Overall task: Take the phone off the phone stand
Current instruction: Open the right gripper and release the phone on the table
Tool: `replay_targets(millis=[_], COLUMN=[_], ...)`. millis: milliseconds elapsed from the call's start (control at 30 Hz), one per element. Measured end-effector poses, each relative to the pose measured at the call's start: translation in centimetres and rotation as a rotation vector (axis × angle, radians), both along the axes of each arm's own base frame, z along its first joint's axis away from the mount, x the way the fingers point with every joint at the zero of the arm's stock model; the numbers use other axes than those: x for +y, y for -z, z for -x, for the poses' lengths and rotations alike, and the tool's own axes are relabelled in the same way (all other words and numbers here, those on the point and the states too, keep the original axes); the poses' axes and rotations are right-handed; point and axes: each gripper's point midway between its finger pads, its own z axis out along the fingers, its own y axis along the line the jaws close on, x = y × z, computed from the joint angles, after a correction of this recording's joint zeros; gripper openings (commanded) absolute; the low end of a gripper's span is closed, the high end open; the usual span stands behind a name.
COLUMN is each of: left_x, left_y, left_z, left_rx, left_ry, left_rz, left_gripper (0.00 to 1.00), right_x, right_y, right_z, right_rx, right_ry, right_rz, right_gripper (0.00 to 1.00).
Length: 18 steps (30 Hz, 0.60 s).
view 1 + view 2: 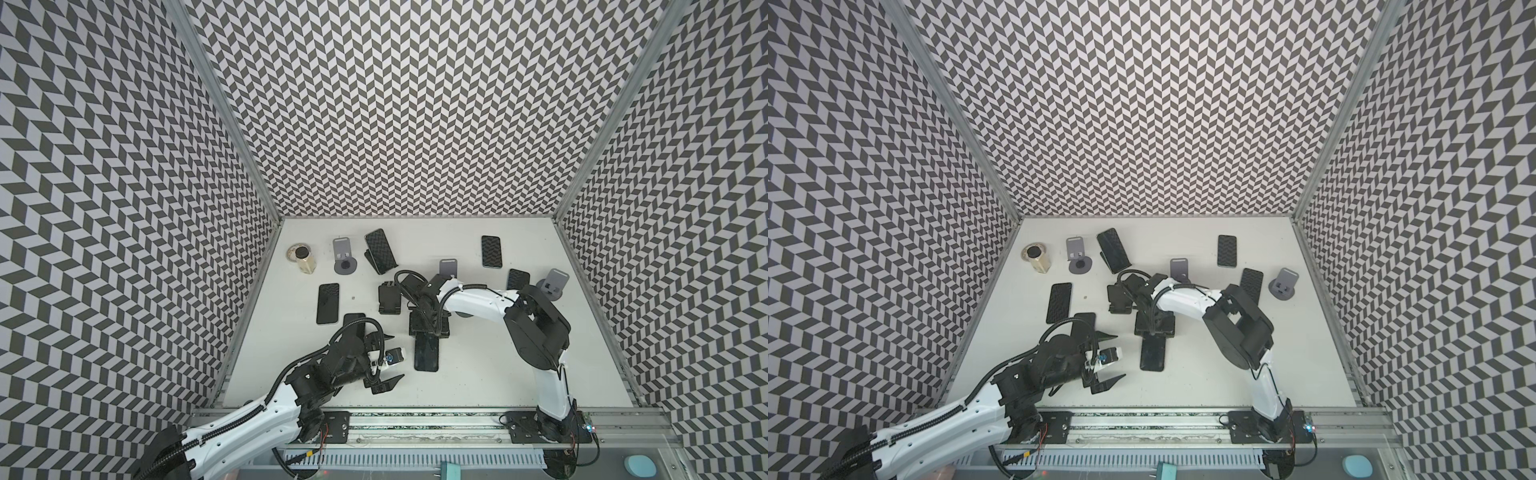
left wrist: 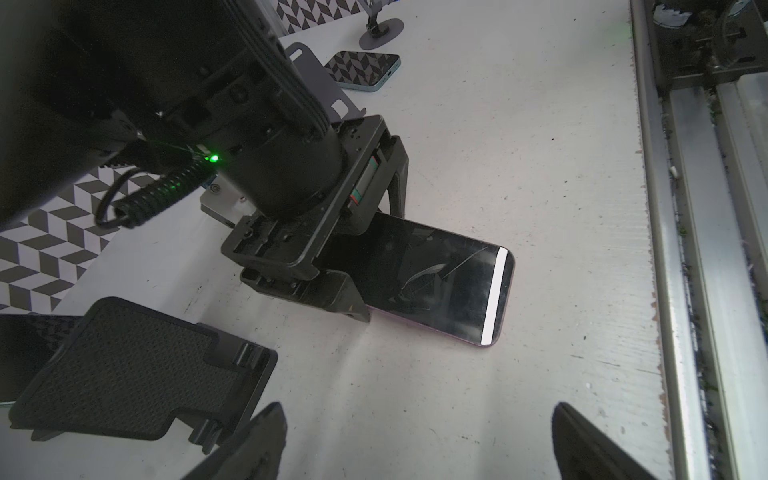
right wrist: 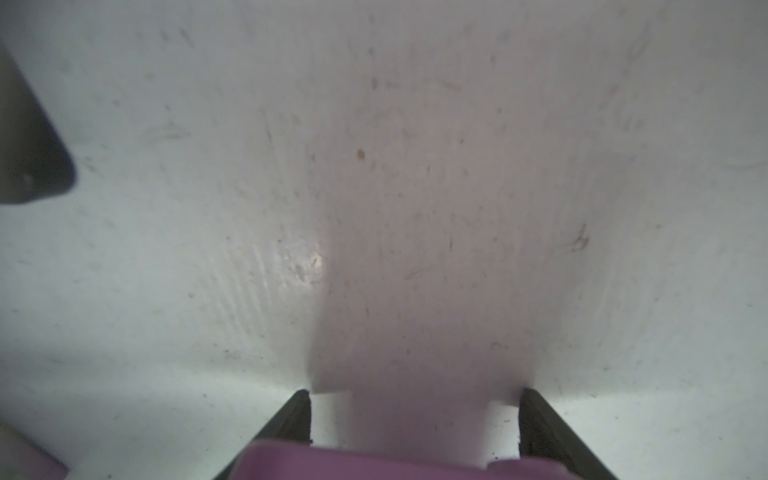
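Chevron-patterned walls (image 1: 415, 124) box in a white tabletop (image 1: 519, 374). The right pincer (image 1: 428, 332) points down at mid-tabletop, its jaws clamped on the far end of the phone (image 1: 427, 359). The phone is held tilted, screen up, its other end toward the near edge. Just left of it, the left pincer (image 1: 398, 356) hovers with jaws wide apart. A black phone stand (image 1: 389, 297) sits farther back, apart from the phone.

Left gripper (image 1: 397, 356) jaws wide, hovering just left of phone (image 1: 427, 359). Right gripper (image 2: 380, 266) pointing down, clamped across phone's far end.
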Motion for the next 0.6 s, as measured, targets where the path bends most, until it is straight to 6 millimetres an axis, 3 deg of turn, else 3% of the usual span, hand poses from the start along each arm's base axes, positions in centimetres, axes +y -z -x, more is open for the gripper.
replay_targets(millis=[600], left_x=[-0.3], left_y=[-1.5], left_z=[-0.2], left_rx=[-0.029], left_ry=[-0.008], left_rz=[0.056], left_gripper=[1.00], right_x=[-0.5], right_y=[0.3], right_z=[0.0], right_rx=[0.006], right_ry=[0.031], right_rz=[0.035], right_gripper=[0.74])
